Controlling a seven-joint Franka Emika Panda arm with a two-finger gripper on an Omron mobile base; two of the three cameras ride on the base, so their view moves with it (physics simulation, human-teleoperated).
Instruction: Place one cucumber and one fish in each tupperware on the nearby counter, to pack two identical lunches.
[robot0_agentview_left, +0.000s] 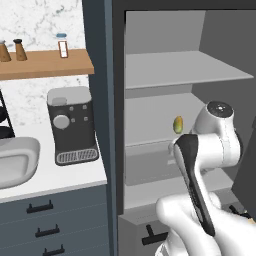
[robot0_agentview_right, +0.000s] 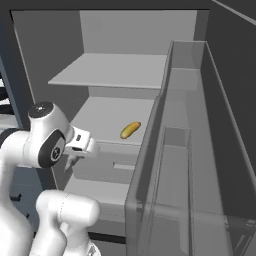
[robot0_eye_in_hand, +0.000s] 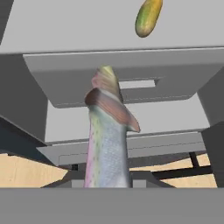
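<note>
Before open fridge, jaws (robot0_agentview_right: 75, 159) clamp fish (robot0_eye_in_hand: 107, 144); cucumber (robot0_agentview_right: 130, 130) on shelf.

Glossy white rounded arm (robot0_agentview_left: 210, 150), dark joint bands, grey-capped elbow.

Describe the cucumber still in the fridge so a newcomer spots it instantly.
Look into the open grey fridge, at the middle shelf above the drawer. The cucumber lies alone near that shelf's front edge. It is a stubby yellow-green oblong, unlike the long silvery fish held in the gripper.
</note>
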